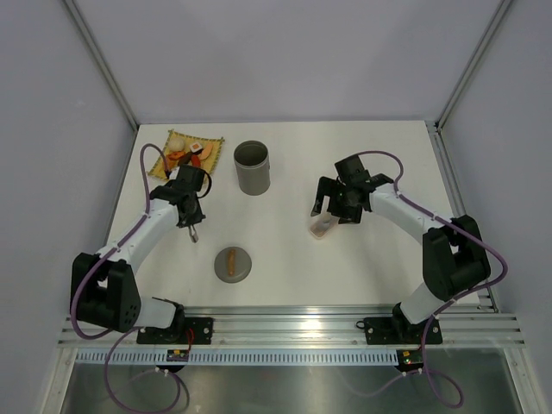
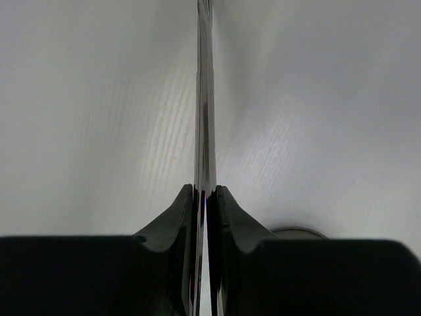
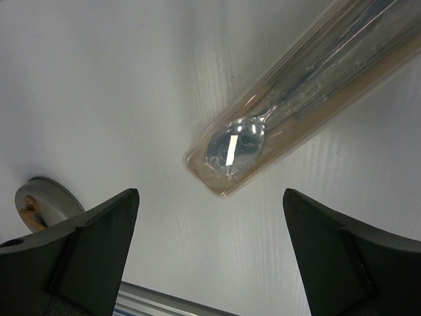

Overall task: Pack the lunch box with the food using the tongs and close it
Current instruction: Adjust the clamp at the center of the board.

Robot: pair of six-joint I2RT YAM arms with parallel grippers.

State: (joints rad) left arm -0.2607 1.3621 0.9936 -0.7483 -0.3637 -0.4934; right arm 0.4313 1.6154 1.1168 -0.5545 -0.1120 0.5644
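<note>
Tongs (image 2: 204, 99) pinched in left pincer (image 2: 204, 192); right pincer (image 3: 209, 197) spread over cutlery case (image 3: 296, 99); lid (image 1: 243, 266) nearby.

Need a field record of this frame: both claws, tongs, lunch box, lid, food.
left claw: shut on the tongs, arms pressed together
right claw: open, empty, by the end of the cutlery case
cutlery case: closed, spoon visible inside
lunch box: upright, open, looks empty
lid: flat on the table, apart from the lunch box
food: on the yellow mat
</note>
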